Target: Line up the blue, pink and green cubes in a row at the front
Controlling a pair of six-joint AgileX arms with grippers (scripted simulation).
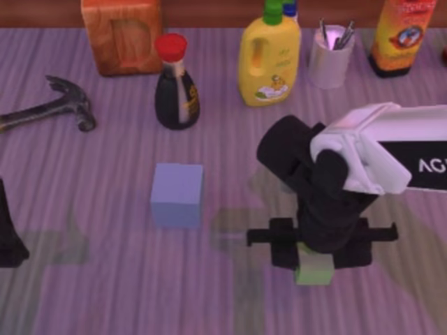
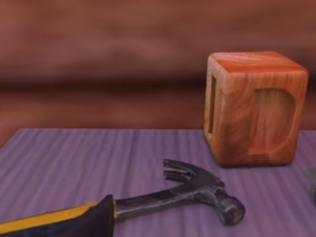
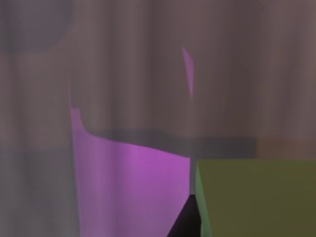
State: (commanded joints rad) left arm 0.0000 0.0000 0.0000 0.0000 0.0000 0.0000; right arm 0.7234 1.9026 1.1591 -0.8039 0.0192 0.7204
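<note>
Top view only: blue cube (image 1: 177, 195) on table (image 1: 105, 293), forward of soy sauce bottle (image 1: 175, 84). Green cube (image 1: 313, 269) forward-right of that bottle, right of blue cube, well apart, mostly hidden under right gripper (image 1: 316, 257). Finger spread and grip: cannot tell. Right wrist view: matte olive face of green cube (image 3: 256, 197) close up. Left wrist view and top view: hammer (image 2: 187, 195), wooden box (image 2: 254, 108). Left gripper (image 1: 8, 237) at table's left edge, fingers unseen. Pink cube not visible.

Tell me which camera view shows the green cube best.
The right wrist view: the green cube fills a large corner of it, seen close up. In the top view the green cube is partly hidden under the right end effector, with only its front showing. The left wrist view does not show it at all.
</note>
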